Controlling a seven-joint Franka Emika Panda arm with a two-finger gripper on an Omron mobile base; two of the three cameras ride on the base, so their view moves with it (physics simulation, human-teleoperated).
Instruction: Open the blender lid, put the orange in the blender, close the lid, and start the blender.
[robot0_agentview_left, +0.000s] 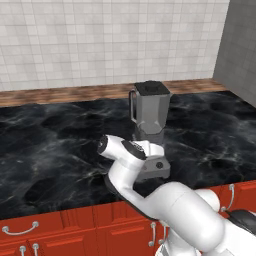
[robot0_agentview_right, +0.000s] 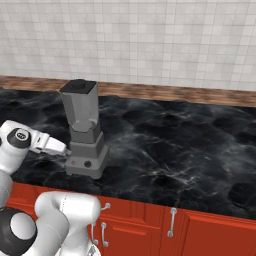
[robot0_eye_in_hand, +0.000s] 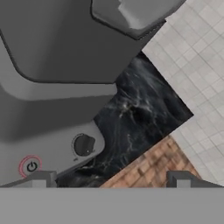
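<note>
With the blender lid (robot0_agentview_left: 152, 88) seated on the jar, the empty gripper (robot0_eye_in_hand: 111, 178), tips spread wide, noses up to the blender (robot0_agentview_right: 84, 131) at centre-left on the black worktop (robot0_agentview_right: 175, 145), apparently aiming for its red-ringed power button (robot0_eye_in_hand: 31, 166).

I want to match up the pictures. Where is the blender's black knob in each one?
Left base view: the black knob sits low on the blender base, right of the white arm.
Right base view: the knob is on the base's front, left of centre.
Hand view: the knob is lower left, beside the red power mark.
Shared landmark: the black marble counter.
</note>
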